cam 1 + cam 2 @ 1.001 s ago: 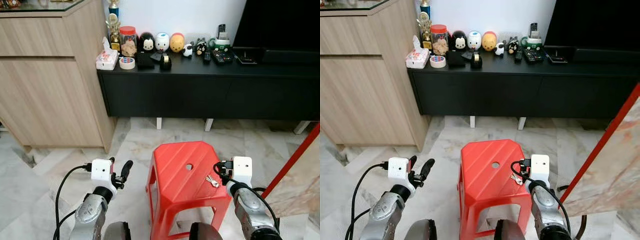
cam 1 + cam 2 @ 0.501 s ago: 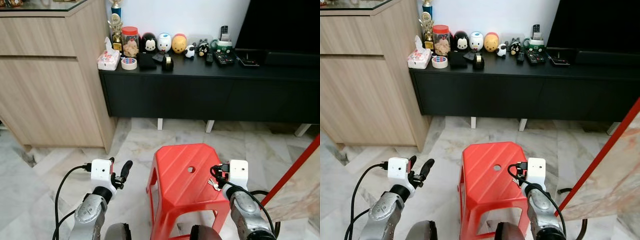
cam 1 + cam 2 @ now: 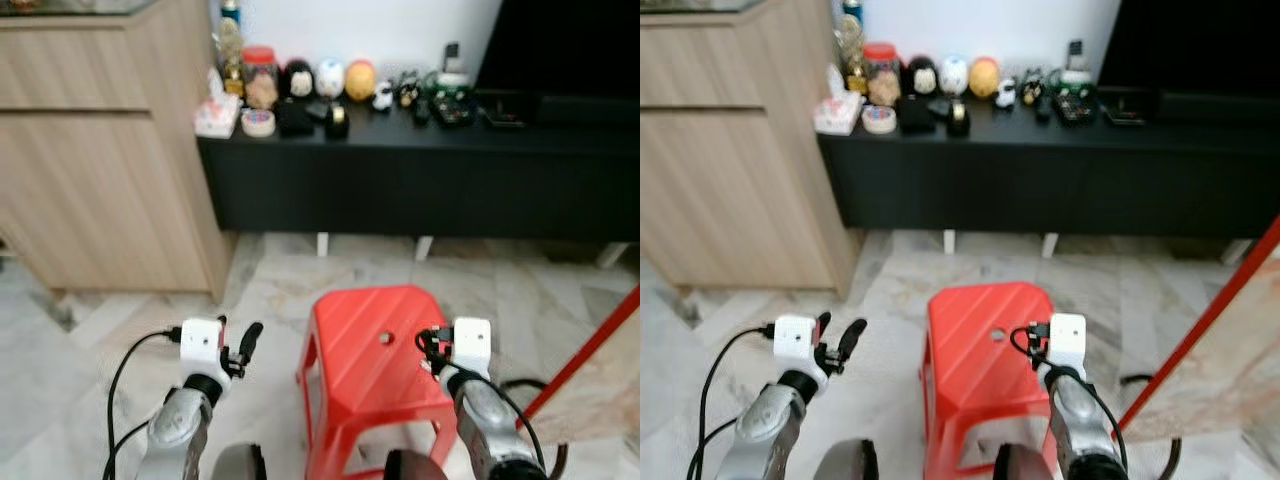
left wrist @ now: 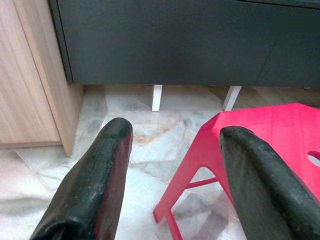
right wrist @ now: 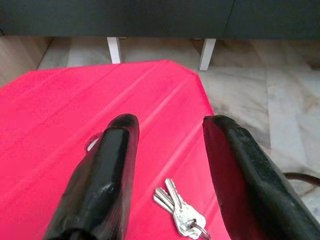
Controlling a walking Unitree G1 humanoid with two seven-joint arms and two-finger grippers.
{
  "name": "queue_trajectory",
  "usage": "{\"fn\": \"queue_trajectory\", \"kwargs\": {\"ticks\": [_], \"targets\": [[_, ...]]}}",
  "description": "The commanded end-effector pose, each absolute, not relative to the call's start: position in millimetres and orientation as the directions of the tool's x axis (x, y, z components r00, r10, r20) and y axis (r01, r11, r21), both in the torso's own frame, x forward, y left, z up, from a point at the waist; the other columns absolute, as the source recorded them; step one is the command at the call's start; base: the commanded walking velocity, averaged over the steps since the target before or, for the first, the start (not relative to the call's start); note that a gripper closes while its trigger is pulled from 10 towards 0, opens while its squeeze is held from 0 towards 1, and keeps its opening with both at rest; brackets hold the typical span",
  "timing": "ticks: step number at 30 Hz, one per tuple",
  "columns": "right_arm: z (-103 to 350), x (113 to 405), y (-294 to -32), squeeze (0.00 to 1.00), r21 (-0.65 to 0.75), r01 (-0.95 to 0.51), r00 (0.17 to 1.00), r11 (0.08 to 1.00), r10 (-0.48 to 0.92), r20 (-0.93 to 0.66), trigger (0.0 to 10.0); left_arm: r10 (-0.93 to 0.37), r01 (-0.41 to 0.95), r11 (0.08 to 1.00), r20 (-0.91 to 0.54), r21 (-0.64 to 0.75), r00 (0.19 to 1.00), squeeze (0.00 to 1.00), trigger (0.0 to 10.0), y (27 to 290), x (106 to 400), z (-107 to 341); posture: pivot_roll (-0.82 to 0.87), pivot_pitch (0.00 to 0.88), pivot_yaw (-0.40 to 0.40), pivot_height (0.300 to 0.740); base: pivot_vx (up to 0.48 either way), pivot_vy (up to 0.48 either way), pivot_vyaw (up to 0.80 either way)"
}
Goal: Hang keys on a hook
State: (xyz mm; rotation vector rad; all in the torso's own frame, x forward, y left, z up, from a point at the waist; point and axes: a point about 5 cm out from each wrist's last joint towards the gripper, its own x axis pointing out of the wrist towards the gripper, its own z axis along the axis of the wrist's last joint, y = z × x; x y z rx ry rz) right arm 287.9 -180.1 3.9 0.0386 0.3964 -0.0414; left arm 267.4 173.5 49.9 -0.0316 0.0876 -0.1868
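A bunch of silver keys [image 5: 181, 216] is lying flat on the top of a red plastic stool [image 3: 360, 375] standing on the marble floor [image 3: 270, 280], near the stool's edge on the robot's right. The right gripper [image 5: 170, 165] is hovering just above the seat with its two black fingers [image 5: 107, 175] spread wide, the keys sitting in the gap between them and touched by neither; it is holding nothing. A second ago, in the head views, the keys were lying in plain sight on the seat just ahead of this gripper; now the black cable and camera mount beside the white wrist block [image 3: 471, 338] are reaching in over that spot and partly covering them there. The left gripper [image 4: 170, 165] is hanging in the air beside the stool on the robot's left, where it was a second ago, its fingers [image 4: 95, 185] likewise wide apart and empty, pointing toward the black low cabinet [image 3: 420, 170] and the wooden cupboard [image 3: 100, 150]. The head views are blurring and the cabinet and the things on it are sitting slightly higher than before, so the camera is moving. Figurines and small items [image 3: 300, 85] are lining the cabinet top.
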Motion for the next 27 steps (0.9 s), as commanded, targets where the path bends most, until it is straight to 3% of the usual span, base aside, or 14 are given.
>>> {"fn": "queue_trajectory", "kwargs": {"ticks": [1, 27], "targets": [[2.9, 286.5, -184.6, 0.0, 0.025, 0.061, 0.92, 0.998, -0.046, -0.39, 10.0, -0.202, 0.199, 0.979, -0.085, -0.038, 0.976, 0.0, 10.0, 170.6, 267.5, 49.9, 0.05, 0.0, -0.06, 0.599, 0.247, 0.0, 0.0], [2.2, 287.6, -180.7, 0.0, 0.028, 0.061, 0.918, 0.998, -0.045, -0.394, 10.0, -0.204, 0.202, 0.979, -0.079, -0.032, 0.976, 0.0, 10.0, 168.6, 268.3, 50.7, 0.05, 0.0, -0.063, 0.599, 0.3, 0.0, 0.0]]}}
